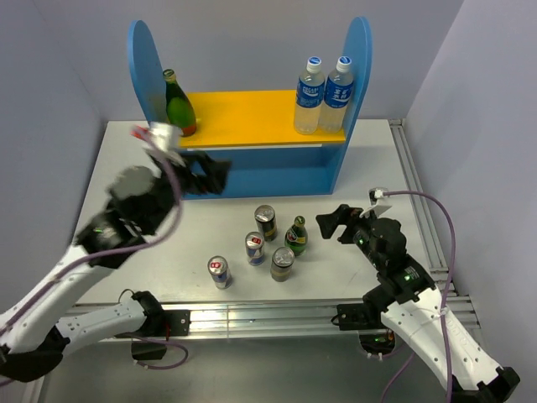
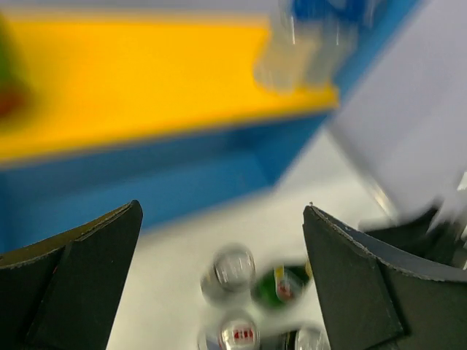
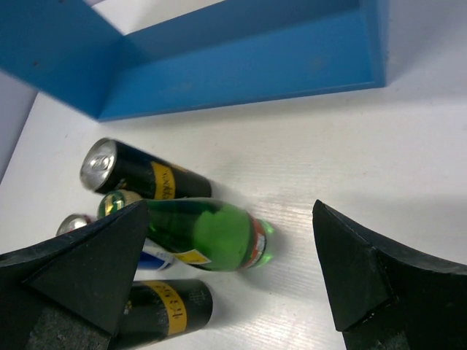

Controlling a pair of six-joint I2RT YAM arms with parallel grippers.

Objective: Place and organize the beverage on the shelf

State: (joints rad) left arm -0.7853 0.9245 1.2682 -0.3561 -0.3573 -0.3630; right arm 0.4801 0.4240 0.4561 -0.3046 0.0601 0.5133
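Entry: green glass bottle [image 1: 295,236], upright on the worktop [image 1: 369,168], at the right edge of a cluster of five drinks standing in front of the shelf [image 1: 277,172]. Neighbours: dark can [image 1: 266,222] just to its far left; second dark can [image 1: 282,263] just to its near left; blue-and-silver can [image 1: 255,248] beyond these; second blue-and-silver can [image 1: 220,272] at the near-left end. Right pincer [image 1: 334,222]: fingers apart, empty, just right of the bottle and facing it; its wrist view frames the bottle between the two fingers. Bottle's long axis: vertical. Left pincer [image 1: 214,175]: fingers apart, empty, at the shelf's lower front, farther from the bottle. Nearer arm, by judgement: the right. Already placed: shelved green bottle [image 1: 179,105] at the left end of the yellow upper board [image 1: 243,113]; water bottles [image 1: 323,94] at its right end.
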